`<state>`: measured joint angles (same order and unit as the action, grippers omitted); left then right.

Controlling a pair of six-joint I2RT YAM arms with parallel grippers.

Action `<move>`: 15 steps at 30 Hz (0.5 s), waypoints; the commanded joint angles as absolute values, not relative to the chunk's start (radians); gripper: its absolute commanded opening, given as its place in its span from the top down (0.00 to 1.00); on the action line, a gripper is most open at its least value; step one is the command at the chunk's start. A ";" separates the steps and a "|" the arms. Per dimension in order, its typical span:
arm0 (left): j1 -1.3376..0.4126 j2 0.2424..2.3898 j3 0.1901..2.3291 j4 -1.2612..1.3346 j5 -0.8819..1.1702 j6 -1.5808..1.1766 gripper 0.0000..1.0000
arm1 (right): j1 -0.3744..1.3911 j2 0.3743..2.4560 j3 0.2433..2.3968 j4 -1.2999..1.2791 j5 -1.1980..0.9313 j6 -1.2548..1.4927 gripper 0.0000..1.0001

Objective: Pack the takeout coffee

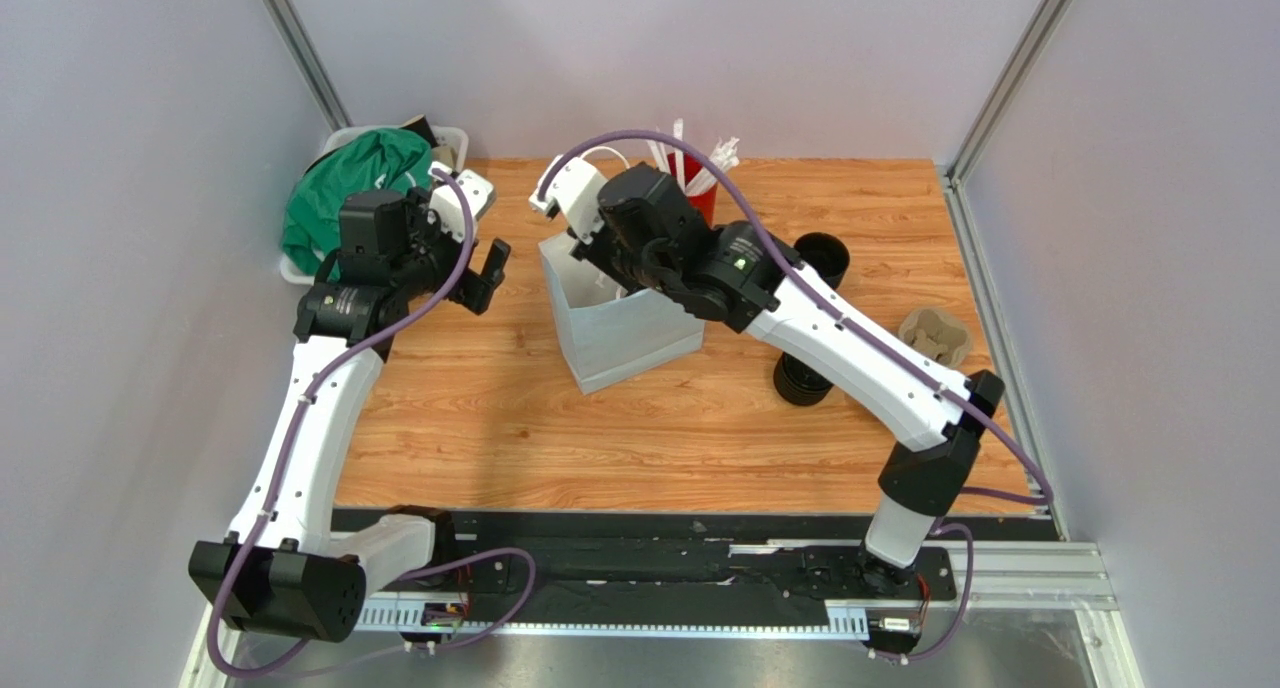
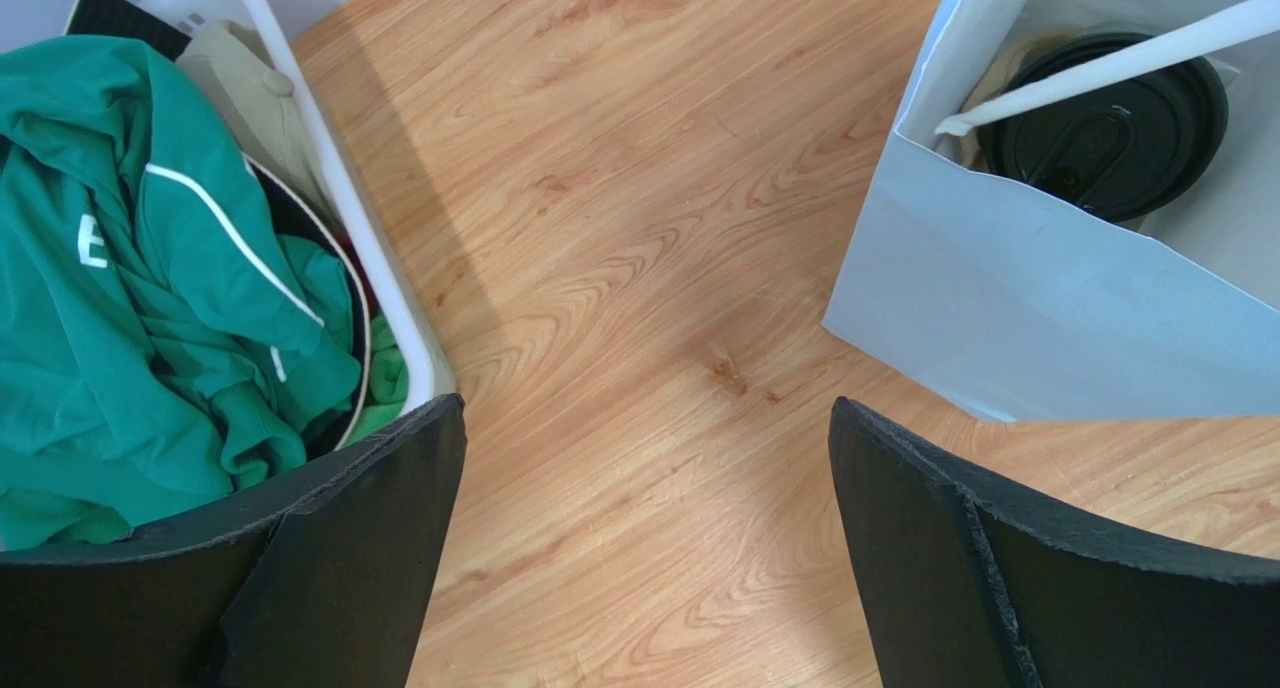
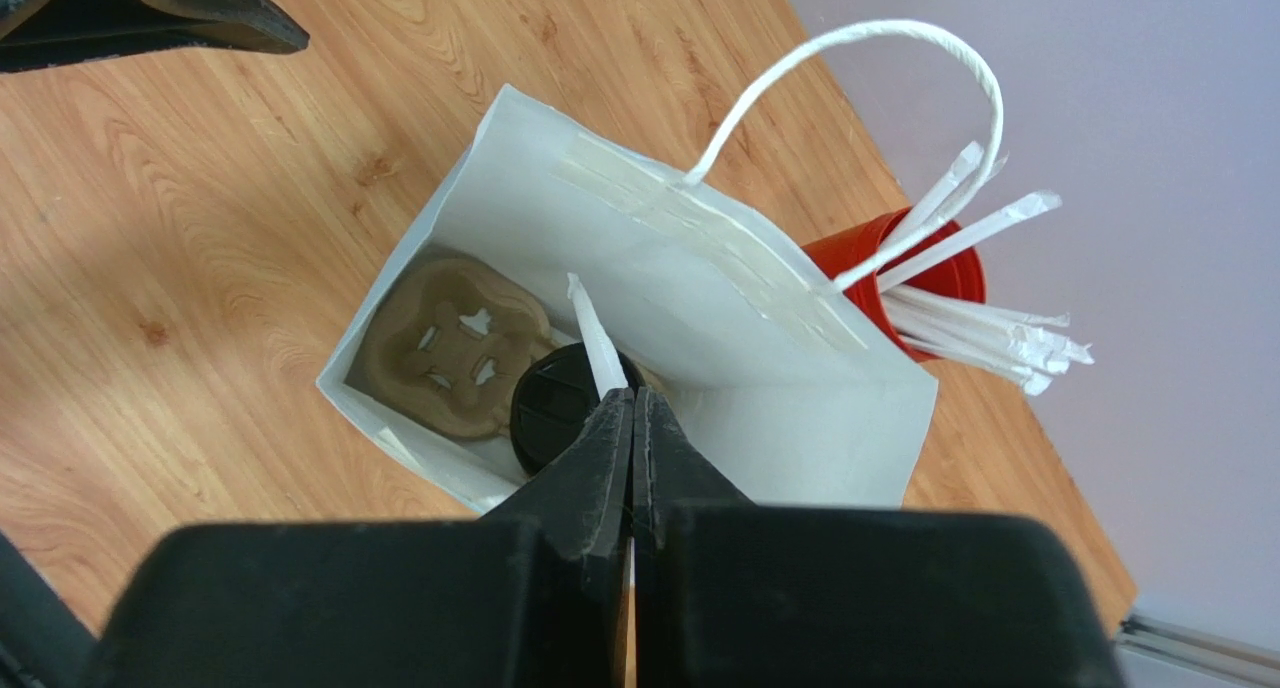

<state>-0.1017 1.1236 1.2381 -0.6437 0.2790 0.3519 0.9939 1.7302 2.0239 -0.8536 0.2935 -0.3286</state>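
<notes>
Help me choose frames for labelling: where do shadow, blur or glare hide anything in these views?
Top external: even light, no glare. Left wrist: shadow darkens the table beside the laundry basket; the left gripper is featureless black. Right wrist: the right gripper, shut on a wrapped straw, looms dark; the dim paper bag shows pulp carrier and black lid.

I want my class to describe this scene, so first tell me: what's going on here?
The right fingers are shut on a wrapped straw, holding it over the open white paper bag. Inside the bag sit a brown pulp carrier and one lidded black cup. The left fingers hang open above the table, between the bag and a bin of clothes, holding nothing. Two more black cups stand on the table outside the bag.
</notes>
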 commanded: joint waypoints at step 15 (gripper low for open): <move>-0.092 1.060 1.212 -0.588 0.324 0.314 0.01 | 1.078 1.879 2.054 -0.744 0.534 -0.449 1.00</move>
<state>-0.0975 1.0824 1.2106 -0.6178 0.2985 0.3382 1.0733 1.8786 2.0727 -0.8223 0.4652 -0.4179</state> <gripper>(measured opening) 0.990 0.006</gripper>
